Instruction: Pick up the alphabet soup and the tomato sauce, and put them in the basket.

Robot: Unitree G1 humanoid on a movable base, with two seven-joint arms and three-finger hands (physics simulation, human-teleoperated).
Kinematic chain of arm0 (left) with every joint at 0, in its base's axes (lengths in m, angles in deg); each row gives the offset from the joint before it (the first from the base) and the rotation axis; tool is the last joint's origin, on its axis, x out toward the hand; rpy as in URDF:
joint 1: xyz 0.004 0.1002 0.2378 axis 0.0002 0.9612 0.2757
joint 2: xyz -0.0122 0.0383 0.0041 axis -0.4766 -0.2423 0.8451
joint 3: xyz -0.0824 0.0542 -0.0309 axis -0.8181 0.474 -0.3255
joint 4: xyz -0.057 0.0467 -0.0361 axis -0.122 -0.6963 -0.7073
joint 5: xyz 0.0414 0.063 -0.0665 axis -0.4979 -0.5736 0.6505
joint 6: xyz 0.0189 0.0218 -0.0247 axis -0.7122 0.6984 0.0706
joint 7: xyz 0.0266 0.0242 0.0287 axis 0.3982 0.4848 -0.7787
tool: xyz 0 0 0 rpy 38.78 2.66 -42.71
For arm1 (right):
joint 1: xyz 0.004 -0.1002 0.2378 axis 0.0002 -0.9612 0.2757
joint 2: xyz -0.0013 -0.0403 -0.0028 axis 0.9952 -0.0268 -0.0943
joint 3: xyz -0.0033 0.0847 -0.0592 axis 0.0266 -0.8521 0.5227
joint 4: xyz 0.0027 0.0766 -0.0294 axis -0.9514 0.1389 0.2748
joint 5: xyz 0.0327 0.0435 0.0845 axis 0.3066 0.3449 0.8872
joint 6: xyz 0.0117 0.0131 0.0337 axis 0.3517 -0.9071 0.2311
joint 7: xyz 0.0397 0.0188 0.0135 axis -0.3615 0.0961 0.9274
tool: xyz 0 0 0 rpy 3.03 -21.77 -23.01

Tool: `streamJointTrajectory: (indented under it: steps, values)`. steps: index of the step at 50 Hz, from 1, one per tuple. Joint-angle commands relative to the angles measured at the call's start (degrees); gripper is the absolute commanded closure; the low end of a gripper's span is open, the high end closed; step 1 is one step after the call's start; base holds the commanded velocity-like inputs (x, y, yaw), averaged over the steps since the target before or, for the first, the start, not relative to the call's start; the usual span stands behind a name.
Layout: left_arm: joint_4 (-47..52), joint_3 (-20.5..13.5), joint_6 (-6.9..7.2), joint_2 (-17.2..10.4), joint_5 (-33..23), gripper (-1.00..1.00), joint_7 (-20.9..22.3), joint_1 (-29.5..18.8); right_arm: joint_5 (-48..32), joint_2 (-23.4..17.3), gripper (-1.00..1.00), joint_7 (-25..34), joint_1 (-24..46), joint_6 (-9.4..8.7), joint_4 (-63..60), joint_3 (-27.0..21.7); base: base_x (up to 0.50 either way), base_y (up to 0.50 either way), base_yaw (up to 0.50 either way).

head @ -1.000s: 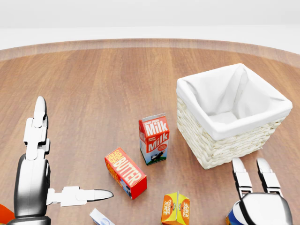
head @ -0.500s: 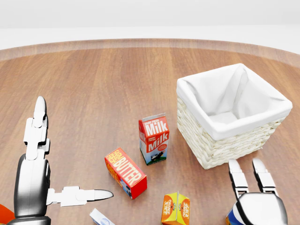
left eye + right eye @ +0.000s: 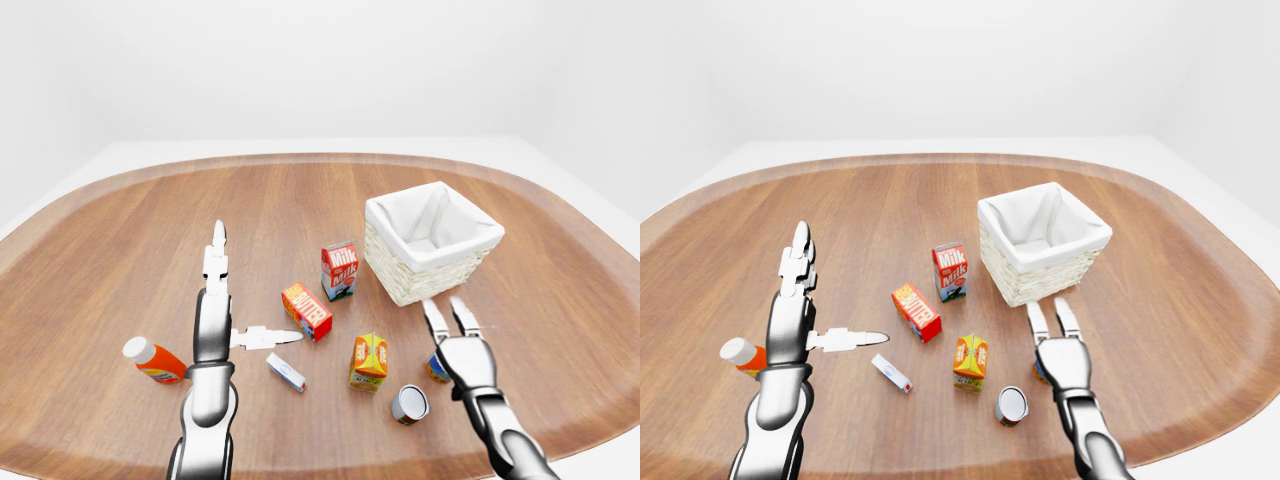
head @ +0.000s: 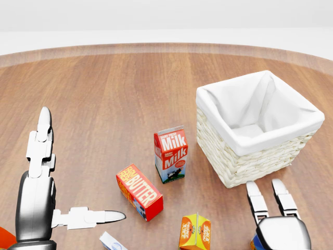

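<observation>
A can with a blue and orange label, apparently the alphabet soup (image 3: 433, 369), stands low right in the left-eye view, mostly hidden under my right hand (image 3: 445, 322). That hand hovers over it with fingers (image 4: 252, 195) straight and open, holding nothing. A second can, apparently the tomato sauce (image 3: 410, 404), stands upright just left of that hand, grey end facing up. The white-lined wicker basket (image 4: 250, 166) stands empty above the right hand. My left hand (image 3: 245, 290) is open at the left, fingers pointing up and thumb (image 4: 96, 216) out to the right.
A milk carton (image 4: 170, 154), a red butter box (image 4: 139, 191) and an orange juice carton (image 4: 195, 232) lie between the hands. A small white box (image 3: 286, 372) and a bottle with a white cap (image 3: 152, 360) sit by the left arm. The round wooden table's edge (image 3: 560, 440) is near.
My right hand has shifted left and slightly down in the head view, over the can. The left hand and the objects have not moved.
</observation>
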Motion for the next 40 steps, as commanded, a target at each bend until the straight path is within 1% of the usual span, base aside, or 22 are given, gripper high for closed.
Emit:
streamJointTrajectory:
  steps: [1, 10, 20, 40]
  values:
    - [0.09, 0.00, 0.00, 0.05, -0.13, -1.00, 0.00, 0.07, -0.68, -0.03, -1.00, -1.57, 0.76, 0.00, 2.35, 1.22, 0.00, 0.00, 0.00]
    - [0.08, 0.00, 0.00, 0.05, -0.13, -1.00, 0.00, 0.07, -0.61, -0.14, -1.00, -2.12, 1.32, 0.00, 3.85, 1.68, 0.00, 0.00, 0.00]
    - [0.09, 0.00, 0.00, 0.05, -0.13, -1.00, -0.01, 0.07, -1.01, -0.86, -1.00, -4.61, 2.82, 0.00, 8.03, 2.30, 0.00, 0.00, 0.00]
    - [0.09, 0.00, 0.00, 0.05, -0.13, -1.00, 0.00, 0.07, -1.12, -1.38, -1.00, -4.61, 4.56, 0.00, 12.31, 3.00, 0.00, 0.00, 0.00]
